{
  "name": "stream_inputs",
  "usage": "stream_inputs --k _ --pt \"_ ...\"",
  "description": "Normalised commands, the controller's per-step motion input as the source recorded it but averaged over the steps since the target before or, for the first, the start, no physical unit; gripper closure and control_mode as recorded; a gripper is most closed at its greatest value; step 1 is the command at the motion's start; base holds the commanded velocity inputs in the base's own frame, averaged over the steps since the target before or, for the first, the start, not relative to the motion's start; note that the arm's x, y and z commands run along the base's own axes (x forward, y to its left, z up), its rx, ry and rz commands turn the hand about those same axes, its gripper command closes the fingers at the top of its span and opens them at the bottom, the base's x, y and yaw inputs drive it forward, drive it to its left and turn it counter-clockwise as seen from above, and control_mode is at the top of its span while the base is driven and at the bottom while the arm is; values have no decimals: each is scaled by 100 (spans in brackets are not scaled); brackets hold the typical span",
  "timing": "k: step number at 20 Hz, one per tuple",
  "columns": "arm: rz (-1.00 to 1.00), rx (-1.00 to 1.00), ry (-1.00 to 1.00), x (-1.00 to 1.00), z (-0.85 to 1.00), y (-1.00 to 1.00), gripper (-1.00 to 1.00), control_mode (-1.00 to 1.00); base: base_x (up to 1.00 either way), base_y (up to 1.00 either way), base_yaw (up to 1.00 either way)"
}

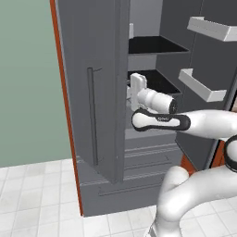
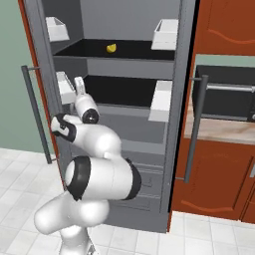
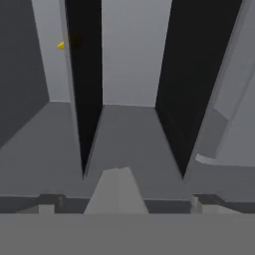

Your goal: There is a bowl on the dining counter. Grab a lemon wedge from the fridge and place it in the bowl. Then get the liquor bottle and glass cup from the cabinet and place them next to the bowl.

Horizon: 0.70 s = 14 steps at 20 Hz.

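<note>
The fridge (image 2: 124, 124) stands open. A small yellow lemon wedge (image 2: 112, 48) lies on its upper black shelf (image 2: 134, 50); in the rolled hand view the lemon wedge (image 3: 61, 45) peeks out at the upper left beside a dark band. My gripper (image 2: 78, 79) is at the fridge's left front, level with the lower shelf (image 2: 119, 89), below and left of the wedge. The gripper (image 3: 127, 201) is open, its fingertips (image 3: 50, 201) wide apart with nothing between them. In the left base view the gripper (image 1: 129, 91) sits just past the door's edge. The bowl, liquor bottle and glass cup are out of view.
The open left fridge door (image 1: 92, 92) with its long handle (image 1: 91, 115) stands close beside the hand. White door bins (image 2: 164, 32) hang on both doors. Right of the fridge are an oven (image 2: 224, 94) and red-brown wooden cabinets (image 2: 219, 174). The floor is white tile.
</note>
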Motion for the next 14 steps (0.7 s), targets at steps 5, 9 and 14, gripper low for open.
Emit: stream_inputs --k 5,9,14 --pt "7 0 0 -100 0 75 -100 -100 0 0 0" --pt "8 0 0 -94 8 85 -100 -100 0 0 0" --pt "7 0 4 -49 20 100 -100 -100 0 0 0"
